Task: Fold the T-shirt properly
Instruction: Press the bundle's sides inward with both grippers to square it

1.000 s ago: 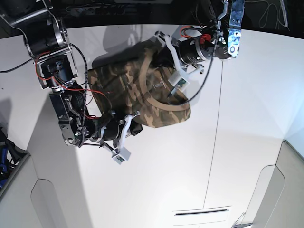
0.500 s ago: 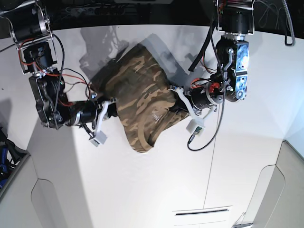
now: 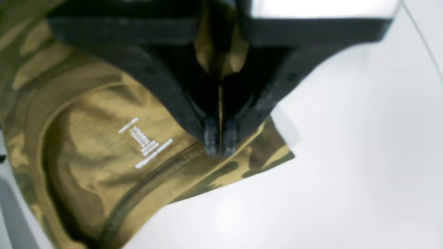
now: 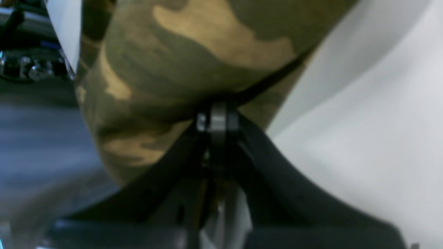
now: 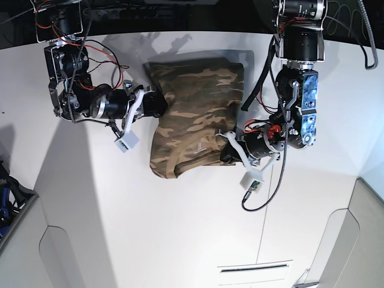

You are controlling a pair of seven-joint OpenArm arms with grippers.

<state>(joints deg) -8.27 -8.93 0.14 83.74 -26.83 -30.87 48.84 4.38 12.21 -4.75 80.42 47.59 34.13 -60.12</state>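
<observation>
The left gripper (image 5: 225, 153), right of centre in the base view, was clamped on the T-shirt (image 5: 192, 120) edge beside its collar (image 3: 152, 180). The right gripper (image 5: 157, 105), at upper left, pinched the opposite edge. The camouflage shirt lay folded in a rough rectangle between them on the white table (image 5: 180, 228), its printed label (image 3: 145, 143) facing up.
</observation>
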